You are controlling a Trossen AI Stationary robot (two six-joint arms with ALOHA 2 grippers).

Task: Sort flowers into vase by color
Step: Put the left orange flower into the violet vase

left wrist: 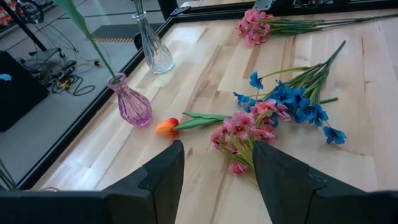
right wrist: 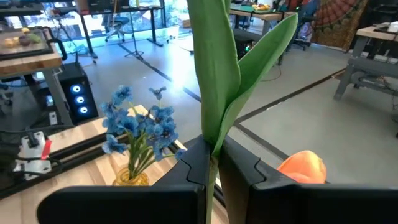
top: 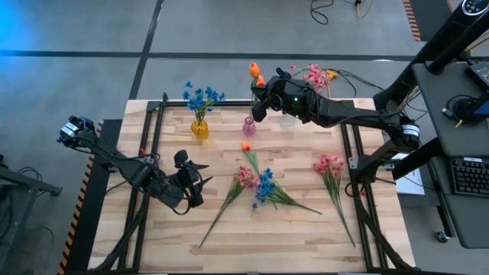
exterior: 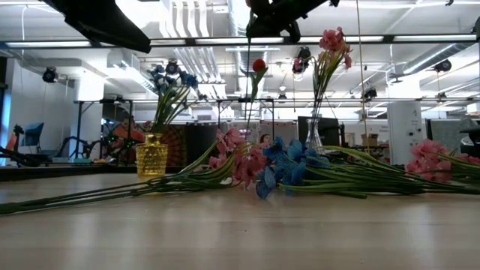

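From above, the right claw [top: 258, 98] holds an orange tulip [top: 255, 70] over the pink vase [top: 249, 127], at the counter's [top: 306, 237] far edge. The left claw [top: 200, 177] waits near the front left, fingers apart and empty.

At counter level, loose flowers [exterior: 262, 169] lie across the wood.

The right wrist view shows the fingers [right wrist: 194, 163] clamped on the tulip's stem [right wrist: 213, 74].

Keyboard [top: 464, 176] and headphones [top: 458, 106] beside the table [top: 306, 229].
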